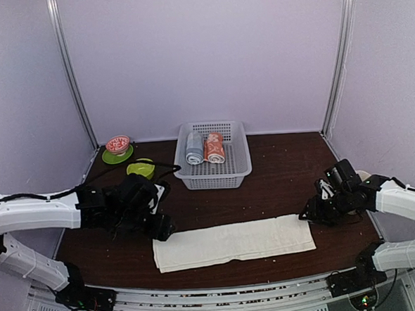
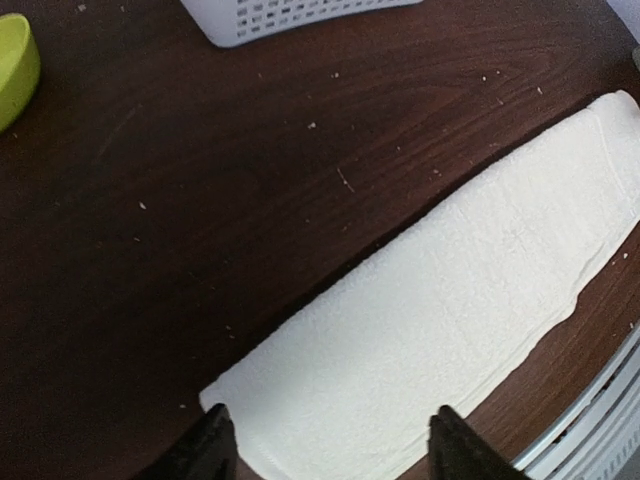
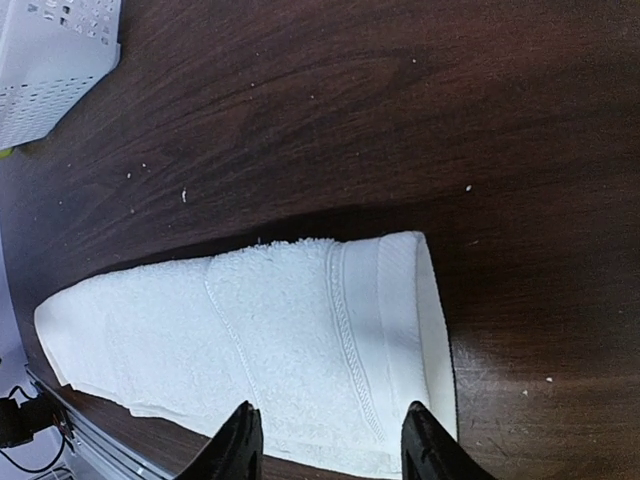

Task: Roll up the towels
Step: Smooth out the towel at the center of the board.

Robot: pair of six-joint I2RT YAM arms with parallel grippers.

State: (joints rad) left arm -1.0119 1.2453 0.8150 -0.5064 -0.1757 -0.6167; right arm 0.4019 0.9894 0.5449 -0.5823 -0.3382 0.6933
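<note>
Folded lengthwise into a long strip, the cream-white towel [image 1: 234, 242] lies flat on the table [image 1: 279, 179], near the front edge. Its long axis runs left to right, almost parallel to that edge, with the right end a little farther back than the left. The right end carries a woven border band, and stacked layers show along the near long side.

The left fingers [image 1: 161, 229] are at the strip's left end and the right fingers [image 1: 311, 212] at its right end. Both pairs are spread wide, each straddling its end of the cloth, and neither has hold of anything. Whether the tips touch the cloth cannot be told.

Behind the strip, bare dark wood lies between its far long side and the white basket [image 1: 216, 179]. On the near side only a narrow margin separates the cloth from the table's edge.

One towel lies flat. Two rolled towels are side by side in the single basket: the salmon-orange towel [image 1: 214, 148] on the right and a grey-blue towel [image 1: 194, 148] on the left, both pointing front to back. At the far left are one lime-green bowl [image 1: 141, 169] and one green plate [image 1: 111, 160] bearing one red-patterned bowl [image 1: 118, 143].
</note>
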